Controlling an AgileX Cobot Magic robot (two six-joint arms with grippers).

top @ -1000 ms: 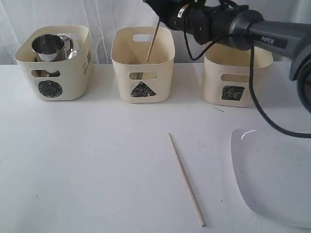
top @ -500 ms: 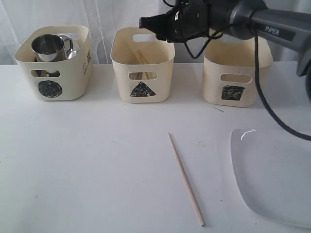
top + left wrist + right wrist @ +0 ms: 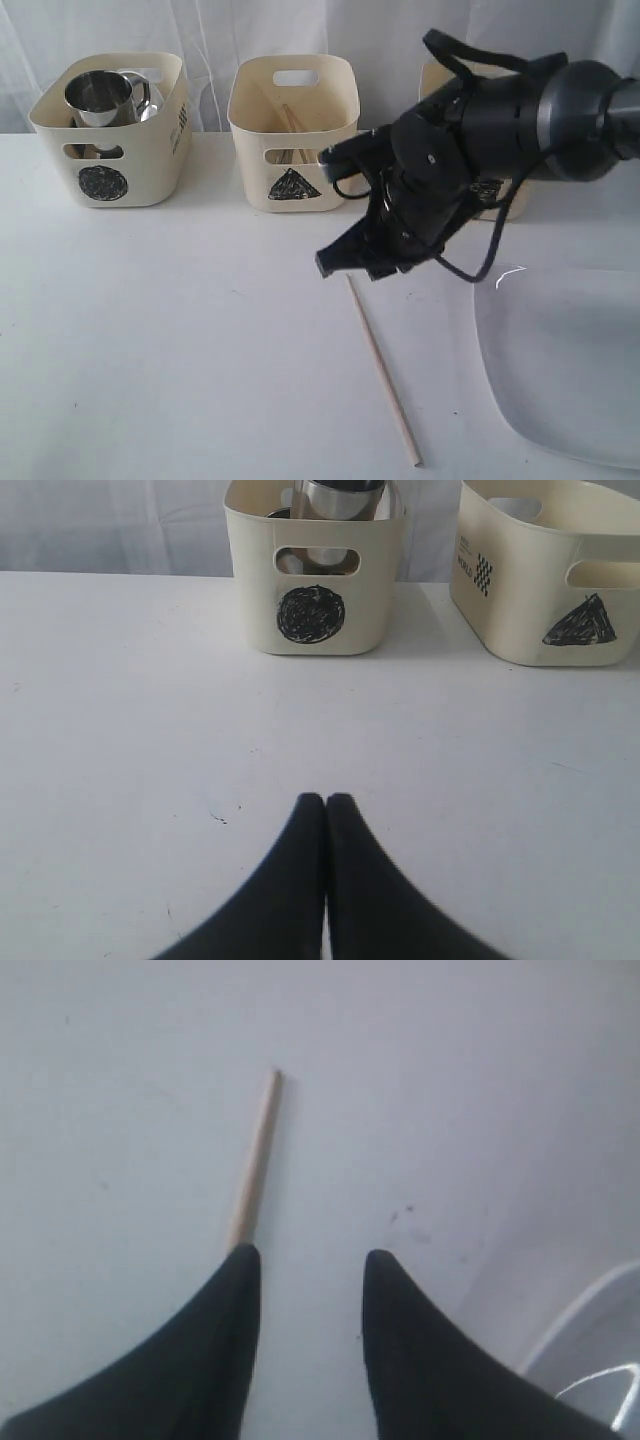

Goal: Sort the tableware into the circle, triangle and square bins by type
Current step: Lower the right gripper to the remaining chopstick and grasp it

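Note:
One wooden chopstick (image 3: 385,375) lies loose on the table, and my right gripper (image 3: 355,265) hangs open just over its far end. In the right wrist view the chopstick (image 3: 255,1155) runs out from beside one finger of the open gripper (image 3: 310,1255), with nothing between the jaws. Another chopstick (image 3: 290,120) rests inside the triangle bin (image 3: 293,130). A steel mug (image 3: 100,95) sits in the circle bin (image 3: 105,130). The right arm hides most of the square bin (image 3: 432,80). My left gripper (image 3: 326,800) is shut and empty, facing the circle bin (image 3: 312,580).
The large white square plate (image 3: 570,370) lies at the front right, its rim (image 3: 590,1340) close to the right gripper. The triangle bin (image 3: 550,580) shows beside the circle bin in the left wrist view. The bins stand in a row along the table's back edge.
The right arm let a chopstick drop into the triangle bin, then swung down and forward to the far end of the loose chopstick. The left gripper was already shut and has not moved.

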